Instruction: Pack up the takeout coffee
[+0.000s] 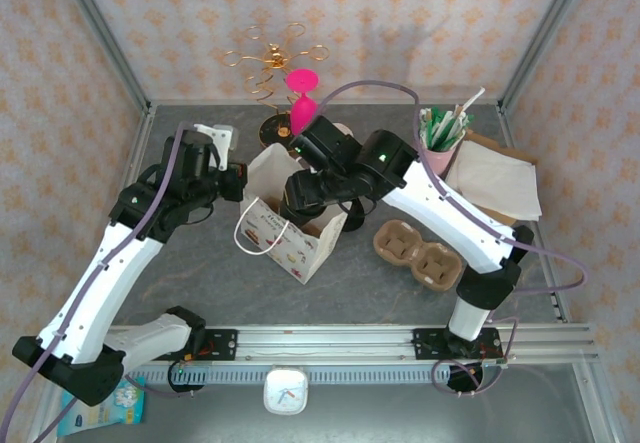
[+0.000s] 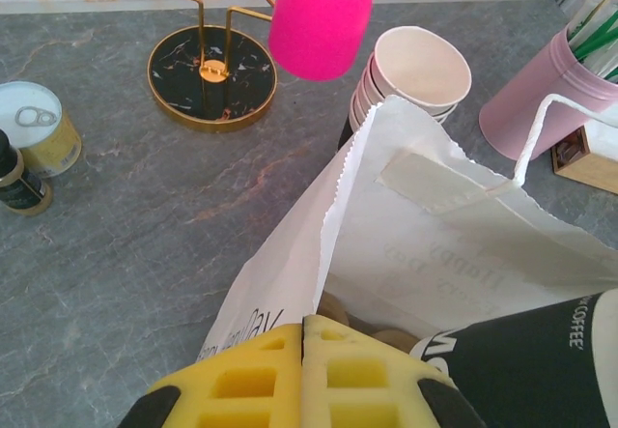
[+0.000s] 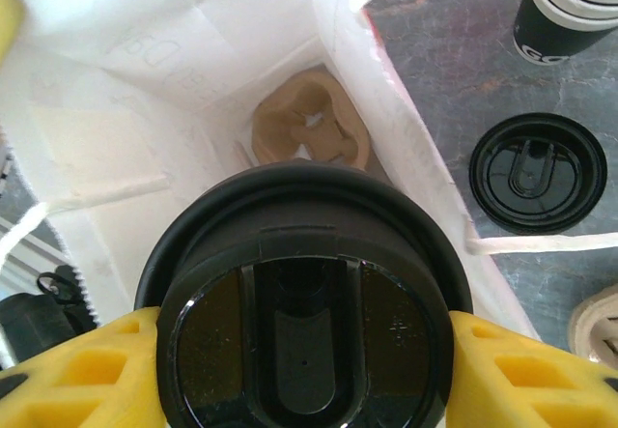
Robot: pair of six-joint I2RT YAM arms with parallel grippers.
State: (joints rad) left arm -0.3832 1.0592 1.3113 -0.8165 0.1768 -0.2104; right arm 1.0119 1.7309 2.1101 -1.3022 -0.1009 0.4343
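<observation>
coffee [image 3: 304, 341] sits low centre in the right wrist frame, clamped between the fingers of my right gripper [image 3: 304, 389], jaws partway open around it, over the bag [image 3: 145, 61] mouth; carrier [image 3: 309, 124] on the bag floor, upper centre; my left gripper [image 2: 304, 360] is pinched fully closed on the bag rim

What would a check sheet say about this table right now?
surface: grey table, no spills seen.
job's things: cup with black lid over the open bag; carrier lies inside the bag.
clutter: spare carrier, loose lid, cup stack, straw cup, tin, gold stand.
grippers: left tool shut on the bag's edge; right tool shut on the cup.
cables: light purple loops hang off both arms.
surroundings: patterned walls, metal frame.
</observation>
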